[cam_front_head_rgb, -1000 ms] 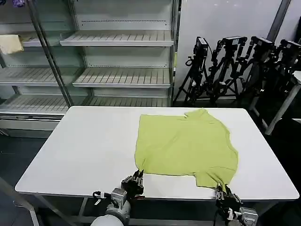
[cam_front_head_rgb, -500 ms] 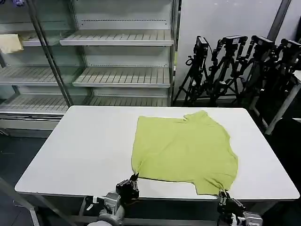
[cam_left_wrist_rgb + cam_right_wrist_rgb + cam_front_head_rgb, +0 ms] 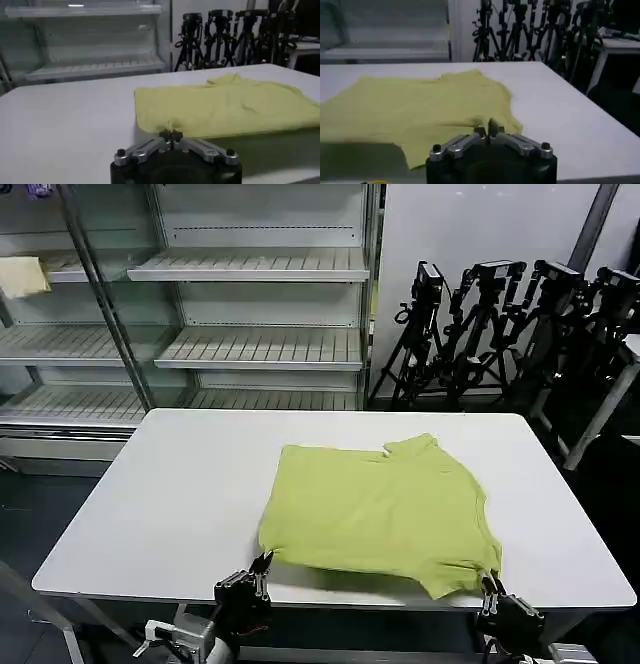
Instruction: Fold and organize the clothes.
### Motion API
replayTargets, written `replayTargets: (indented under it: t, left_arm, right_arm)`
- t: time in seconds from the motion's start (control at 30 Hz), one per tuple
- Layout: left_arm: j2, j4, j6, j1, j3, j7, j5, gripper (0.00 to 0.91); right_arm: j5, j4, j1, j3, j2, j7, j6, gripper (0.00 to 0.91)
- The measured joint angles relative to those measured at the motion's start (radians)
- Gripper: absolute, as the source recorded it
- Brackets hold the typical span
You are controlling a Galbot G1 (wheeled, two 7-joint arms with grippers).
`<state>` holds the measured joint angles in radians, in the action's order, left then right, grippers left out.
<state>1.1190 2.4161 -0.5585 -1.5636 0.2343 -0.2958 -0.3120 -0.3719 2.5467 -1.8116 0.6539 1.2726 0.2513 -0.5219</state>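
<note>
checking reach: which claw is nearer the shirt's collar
Right, though not by much. The right claw grips the shirt at its near right corner, on the collar side; the left claw grips the near left corner.

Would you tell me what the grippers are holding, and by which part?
Both hold the T-shirt: left gripper pinches its near left corner, right gripper its near right corner.

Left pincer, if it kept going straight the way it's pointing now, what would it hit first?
The left pincer points across the table, already shut on the T-shirt at its near corner. Going straight on, it would likely just push further into that shirt.
</note>
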Motion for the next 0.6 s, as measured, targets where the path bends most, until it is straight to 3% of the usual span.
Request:
replayTargets:
  t: [0.6]
  left_arm:
    - [-0.078, -0.130, 0.079, 0.199, -0.055, 0.070, -0.057, 0.020]
  right_arm:
    - [-0.062, -0.147, 0.207, 0.023, -0.128, -0.010, 0.010, 0.000]
